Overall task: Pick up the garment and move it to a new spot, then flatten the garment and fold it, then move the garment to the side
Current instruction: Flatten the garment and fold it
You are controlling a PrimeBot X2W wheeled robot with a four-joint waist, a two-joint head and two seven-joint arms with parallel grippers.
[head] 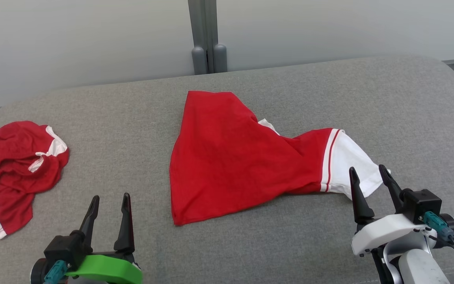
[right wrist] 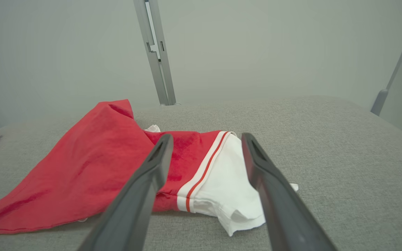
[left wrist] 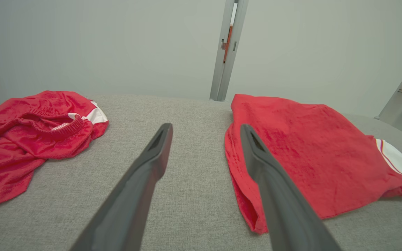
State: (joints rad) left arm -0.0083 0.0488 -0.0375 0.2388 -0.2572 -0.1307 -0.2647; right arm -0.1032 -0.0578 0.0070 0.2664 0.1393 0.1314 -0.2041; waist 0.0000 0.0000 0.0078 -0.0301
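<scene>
Head view: the shirt (head: 231,165) lies mid-way on the grey pad (head: 290,244); the left gripper (head: 110,196) and right gripper (head: 368,169) are open and empty. Left wrist view: the shirt (left wrist: 309,150) is just beside the fingers (left wrist: 265,167). Right wrist view: its white sleeve (right wrist: 229,181) lies ahead, so folding seems next, with a pinch there.

Matt red cloth garment (head: 227,165), coarse-woven grey surface (head: 132,118)

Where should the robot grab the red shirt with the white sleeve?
Probably the white sleeve, from the robot's right side: it sticks out from the red shirt with a loose edge, right in front of the open right gripper.
</scene>
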